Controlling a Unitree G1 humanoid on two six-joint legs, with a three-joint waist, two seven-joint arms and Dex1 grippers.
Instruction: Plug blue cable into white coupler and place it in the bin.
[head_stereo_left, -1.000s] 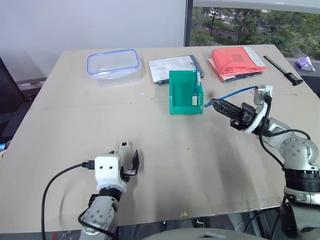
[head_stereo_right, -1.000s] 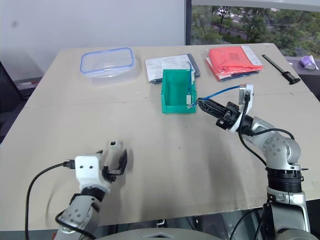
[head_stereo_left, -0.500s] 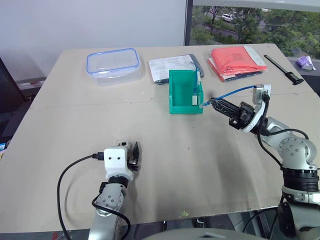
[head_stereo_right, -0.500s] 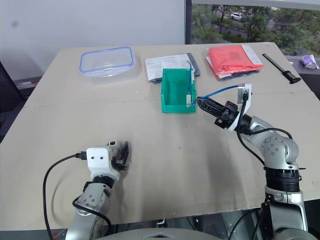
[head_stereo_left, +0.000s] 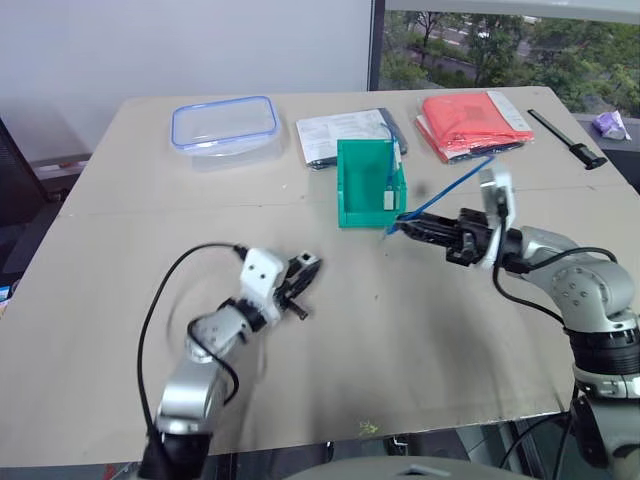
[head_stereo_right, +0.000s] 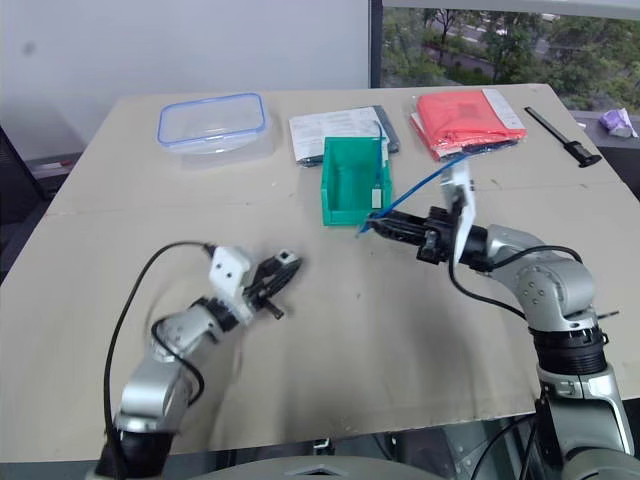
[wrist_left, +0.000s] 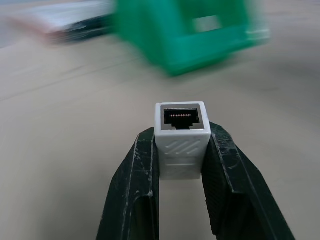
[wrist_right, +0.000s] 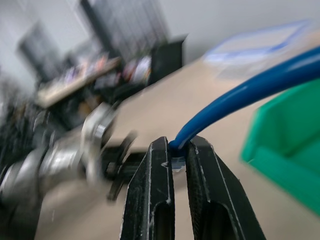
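Observation:
My left gripper (head_stereo_left: 303, 272) is shut on the white coupler (wrist_left: 181, 145), held level above the table with its dark socket facing up. My right gripper (head_stereo_left: 402, 226) is shut on the blue cable (head_stereo_left: 446, 194) close to one end. It points leftward just in front of the bin, and the cable arcs up and back over that arm. In the right wrist view the cable (wrist_right: 240, 95) leaves the fingers (wrist_right: 159, 165), with my left gripper blurred beyond them. The plug at the gripped end is partly hidden.
Along the far side of the table lie a clear blue-rimmed container (head_stereo_left: 225, 126), papers (head_stereo_left: 345, 136), a red packet (head_stereo_left: 472, 120) and a black tool (head_stereo_left: 566, 140). A black wire (head_stereo_left: 165, 300) loops beside my left arm.
My left gripper shut on the coupler, lifted it off the table and swung forward and right. My right gripper moved left with the cable and turned to point at the left one.

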